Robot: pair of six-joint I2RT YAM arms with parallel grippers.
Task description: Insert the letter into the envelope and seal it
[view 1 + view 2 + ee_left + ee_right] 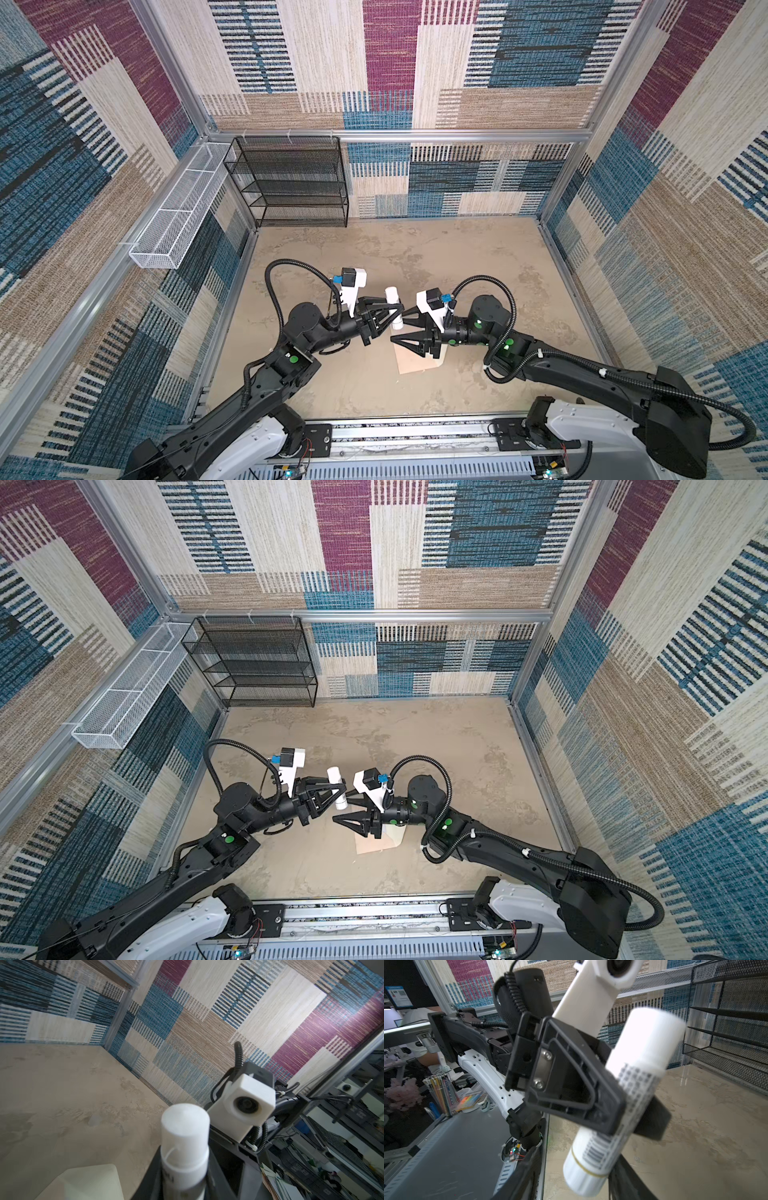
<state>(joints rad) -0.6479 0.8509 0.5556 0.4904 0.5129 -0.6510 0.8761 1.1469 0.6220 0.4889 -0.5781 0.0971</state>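
Note:
My left gripper is shut on a small white cylindrical tube, held tilted above the table's middle. My right gripper faces it with its jaws open. The tube's lower end sits between its fingers, and I see no contact. The peach-pink envelope lies flat on the table under the right gripper, which covers most of it. A cream corner shows in the left wrist view. The letter is out of view.
A black wire shelf stands at the back left against the wall. A white mesh basket hangs along the left rail. Patterned walls and metal rails close in the beige table.

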